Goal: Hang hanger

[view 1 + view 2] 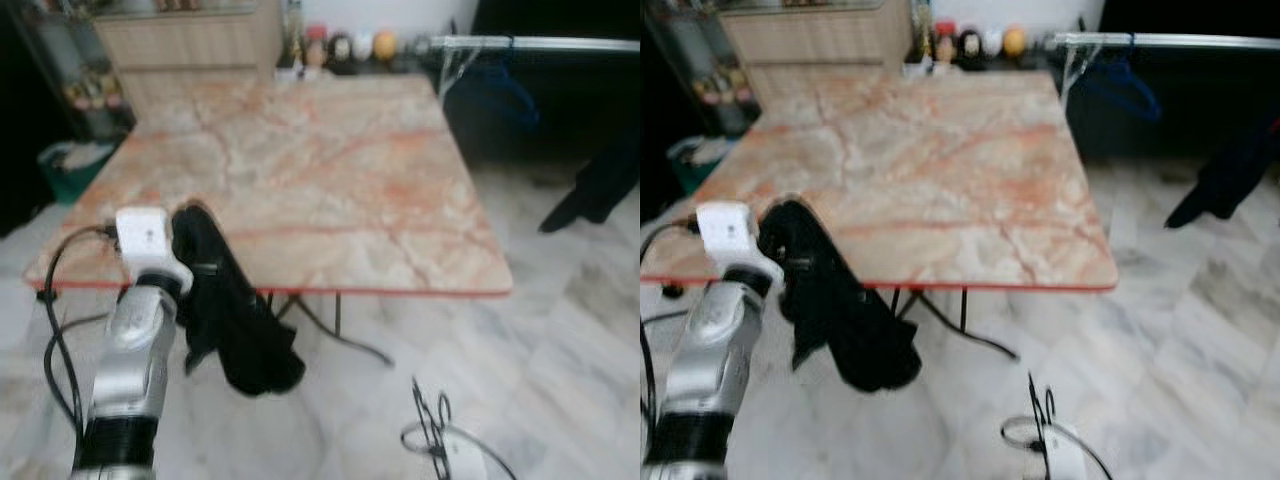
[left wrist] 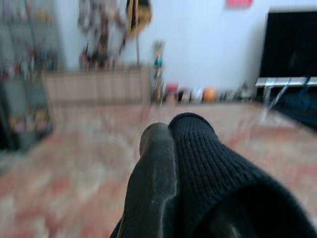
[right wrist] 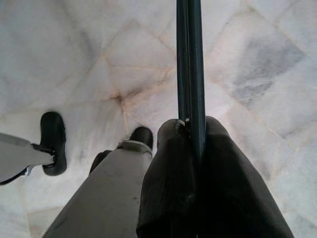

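Left gripper [image 2: 168,131]: raised at the near left edge of the marble table [image 1: 330,170], closed on a black knit garment [image 1: 235,320].
Left finger [image 2: 153,183]: black, pressed flat against the ribbed fabric, which wraps over the other side.
Garment: hangs from the gripper and trails down past the table's near edge, ending above the floor.
Left arm [image 1: 135,350]: silver with a white wrist block, black cable looping beside it, at the table's near left corner.
Right gripper [image 3: 190,129]: low, in front of the table's near edge, pointing down at the floor, clamped shut on a dark slim bar [image 3: 190,64].
Right fingers [image 3: 166,163]: black, pinched together with the bar running straight out between them.
Dark slim bar: part of a hanger.
Floor [image 3: 79,54]: pale grey-veined marble tiles around the table.
Table: square, pink and cream marble top, red rim, thin dark legs.
Blue hanger [image 1: 495,90]: hooked on a silver rail [image 1: 540,43] just beyond the table's far right corner.
Jars [image 1: 350,45]: small row along the table's far edge, blurred.
Green bin [image 1: 70,165]: on the floor beside the table's left edge.
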Motion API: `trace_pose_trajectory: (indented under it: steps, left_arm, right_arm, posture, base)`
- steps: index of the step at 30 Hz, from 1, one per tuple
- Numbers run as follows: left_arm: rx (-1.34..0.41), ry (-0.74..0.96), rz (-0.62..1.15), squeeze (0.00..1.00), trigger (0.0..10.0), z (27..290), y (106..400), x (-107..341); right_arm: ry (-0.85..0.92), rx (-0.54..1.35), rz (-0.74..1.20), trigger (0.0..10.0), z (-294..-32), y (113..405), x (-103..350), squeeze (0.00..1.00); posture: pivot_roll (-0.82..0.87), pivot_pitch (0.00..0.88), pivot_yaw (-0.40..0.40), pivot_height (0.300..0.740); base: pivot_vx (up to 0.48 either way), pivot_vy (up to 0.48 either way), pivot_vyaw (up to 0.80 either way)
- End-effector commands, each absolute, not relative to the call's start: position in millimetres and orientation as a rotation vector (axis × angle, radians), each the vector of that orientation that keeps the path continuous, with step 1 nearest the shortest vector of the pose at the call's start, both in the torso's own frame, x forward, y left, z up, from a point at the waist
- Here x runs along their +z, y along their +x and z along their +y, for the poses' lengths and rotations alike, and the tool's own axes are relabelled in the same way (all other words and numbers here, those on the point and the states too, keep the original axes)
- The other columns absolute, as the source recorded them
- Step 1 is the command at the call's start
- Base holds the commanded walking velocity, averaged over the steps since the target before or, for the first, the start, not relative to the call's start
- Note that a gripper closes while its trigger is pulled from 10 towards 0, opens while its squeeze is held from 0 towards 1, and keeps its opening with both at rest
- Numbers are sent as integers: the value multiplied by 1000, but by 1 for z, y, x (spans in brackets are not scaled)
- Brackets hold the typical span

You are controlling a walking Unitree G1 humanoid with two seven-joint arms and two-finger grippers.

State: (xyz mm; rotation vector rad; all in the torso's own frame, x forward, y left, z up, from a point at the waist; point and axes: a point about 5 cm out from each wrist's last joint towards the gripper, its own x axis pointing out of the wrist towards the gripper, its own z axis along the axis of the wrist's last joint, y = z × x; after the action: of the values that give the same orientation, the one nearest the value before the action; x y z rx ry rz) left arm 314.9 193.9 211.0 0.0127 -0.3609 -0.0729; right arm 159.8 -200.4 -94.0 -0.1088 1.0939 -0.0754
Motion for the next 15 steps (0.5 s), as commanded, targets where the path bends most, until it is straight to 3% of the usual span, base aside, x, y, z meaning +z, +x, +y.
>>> trace_pose_trajectory:
  steps: [1, 4, 11, 15]
  left_arm:
    - [-108, 68, -438, 0, 10000, 192, 306, 233]
    - [-131, 105, -405, 0, 10000, 197, 297, 227]
    - [-50, 169, -304, 0, 10000, 237, 271, 214]
    - [-24, 179, -308, 0, 10000, 243, 266, 219]
  right_arm:
    - [-105, -77, 1090, 10000, -199, 159, -94, 0]
    - [-100, -82, 1087, 10000, -199, 159, -94, 0]
    - [-98, -83, 1089, 10000, -199, 158, -95, 0]
    - [-96, -77, 1087, 10000, -198, 158, -95, 0]
  posture:
    - [37, 0, 35, 740]
    - [38, 0, 38, 740]
    - [57, 0, 36, 740]
    - [67, 0, 33, 740]
  base:
    - [0, 0, 0]
    - [0, 0, 0]
    - [0, 0, 0]
    - [0, 0, 0]
